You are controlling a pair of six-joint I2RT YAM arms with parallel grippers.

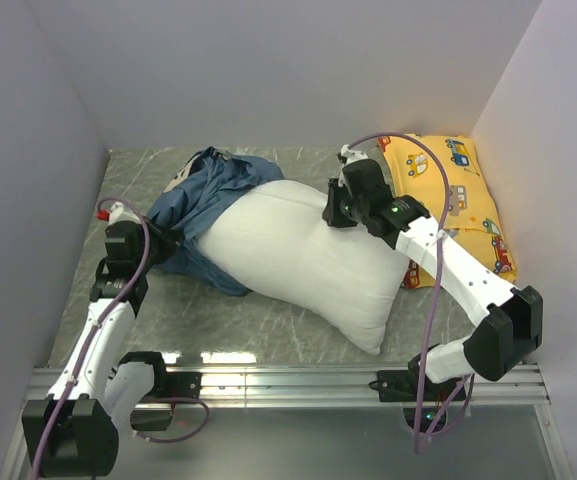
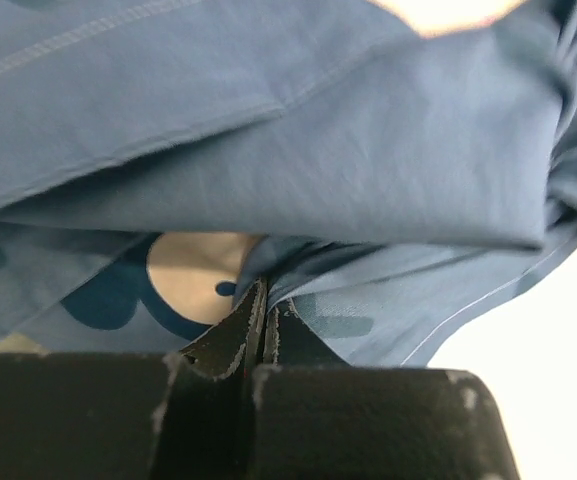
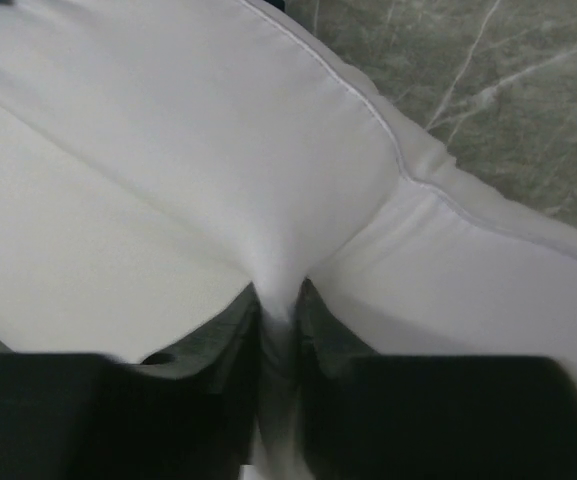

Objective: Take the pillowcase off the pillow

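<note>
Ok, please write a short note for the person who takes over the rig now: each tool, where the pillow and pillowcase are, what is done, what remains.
Left tool: shut on a fold of the pillowcase.
Right tool: opening around a pinch of the pillow, near its far edge.
Position: the pillow lies diagonally; the pillowcase is bunched over its far-left end.
Done: most of the pillow is bare.
Left: draw the pillowcase off the covered end, probably by pulling the tools apart.

centre: blocked by pillow (image 1: 298,255) | far-left corner: taken up by bunched pillowcase (image 1: 213,190) | far-right corner: filled by yellow pillow (image 1: 463,190) | near edge: bare worktop (image 1: 268,335) is offered for passage
</note>
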